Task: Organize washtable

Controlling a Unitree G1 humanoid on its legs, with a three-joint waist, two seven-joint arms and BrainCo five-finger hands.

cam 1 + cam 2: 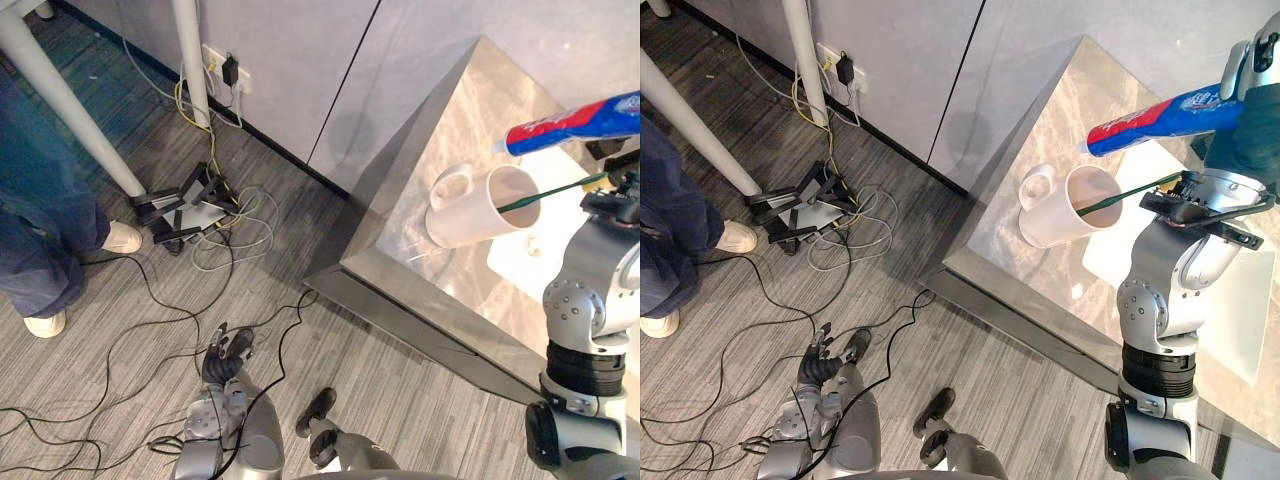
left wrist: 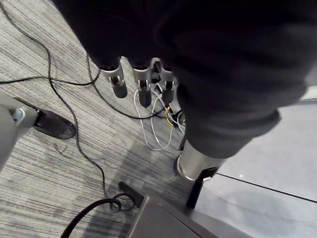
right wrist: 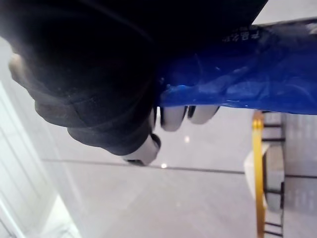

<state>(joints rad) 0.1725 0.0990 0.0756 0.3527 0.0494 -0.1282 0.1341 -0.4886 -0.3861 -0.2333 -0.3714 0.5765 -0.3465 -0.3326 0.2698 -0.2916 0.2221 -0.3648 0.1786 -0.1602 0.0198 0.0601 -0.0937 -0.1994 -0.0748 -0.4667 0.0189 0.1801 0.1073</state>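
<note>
1. Left wrist view: the left hand (image 2: 143, 74) hangs low over the floor (image 2: 44, 188). Its fingers (image 2: 119, 85) are straight and relaxed and hold nothing.
2. In the left eye view this hand is at the bottom, well apart from the surface (image 1: 450, 130).
3. The floor is a grey striped carpet with many loose cables (image 1: 215, 245) on it.
4. A person (image 1: 35, 190) in blue trousers and white shoes (image 1: 122, 237) stands at the left edge, near two white table legs (image 1: 60, 95).
5. The right hand (image 3: 114, 99) is raised over the surface. Its fingers (image 3: 173, 119) are curled round a toothpaste tube (image 1: 1160, 118), which is blue with red and white.
6. The tube is in the air, not touching the surface. Its white cap end points toward the mug and is apart from it.
7. A white mug (image 1: 1060, 205) is on the grey marble surface, near its left edge, with the handle on the side away from the right hand.
8. A green toothbrush (image 1: 1130, 197) stands in the mug, and its head sticks out of the opening toward the right hand.
9. Just beside the mug, on the right, there is a white basin (image 1: 1240, 290) in the surface.
10. Behind all this is a grey wall (image 1: 290, 60) with a socket (image 1: 225, 70) low on it.
</note>
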